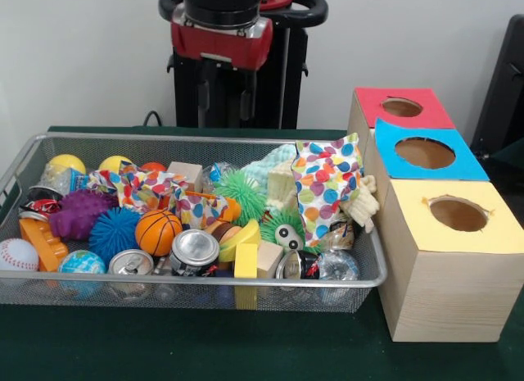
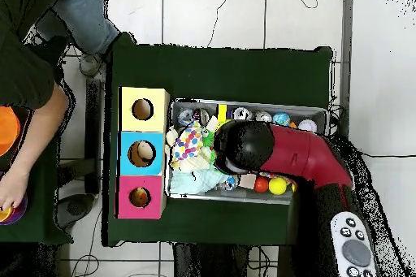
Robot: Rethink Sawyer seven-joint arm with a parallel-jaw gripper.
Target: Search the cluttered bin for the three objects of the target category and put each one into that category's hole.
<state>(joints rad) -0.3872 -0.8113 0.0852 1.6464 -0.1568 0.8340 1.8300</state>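
White wall behind, dark green table below. Wire mesh bin crammed with clutter, filling left and centre. Three wooden boxes at 3 o'clock of bin in front view: yellow-topped box nearest, blue-topped box behind, red-topped box farthest, one round hole each. Red and black arm over bin in overhead view, wrist above bin's half away from boxes. Gripper barely visible in front view, hanging high above bin's far rim, holding nothing visible; open. Target category not evident. Candidates: orange basketball, baseball, globe ball, all toward 7–8 o'clock from gripper in front view. Cans at 6 o'clock. Polka-dot bag upright at bin's box end. Overhead only: person's arm at 9 o'clock edge; robot's arm hides bin middle there. Front view shows contents clearly.
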